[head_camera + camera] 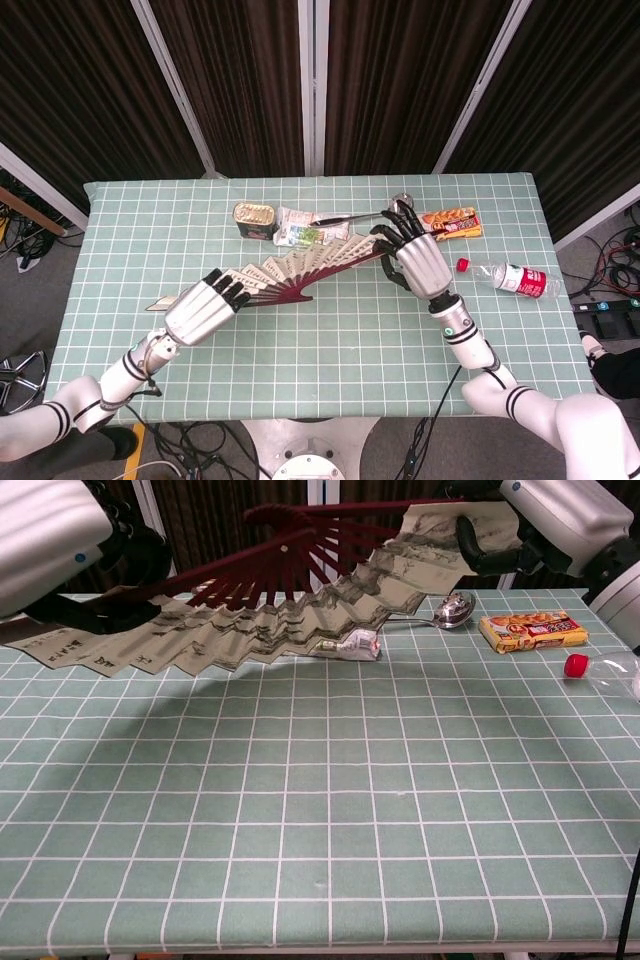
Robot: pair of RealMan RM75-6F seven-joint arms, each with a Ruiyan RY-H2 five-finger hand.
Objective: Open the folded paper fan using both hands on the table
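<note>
The paper fan is spread wide above the table, with dark red ribs and cream paper painted in ink. My left hand grips its left end stick. My right hand holds the right end, a thumb pressed on the paper edge. The fan hangs between both hands, tilted nearly flat over the green checked table.
Behind the fan lie a tin can, a snack packet and a metal ladle. An orange packet and a water bottle lie at the right.
</note>
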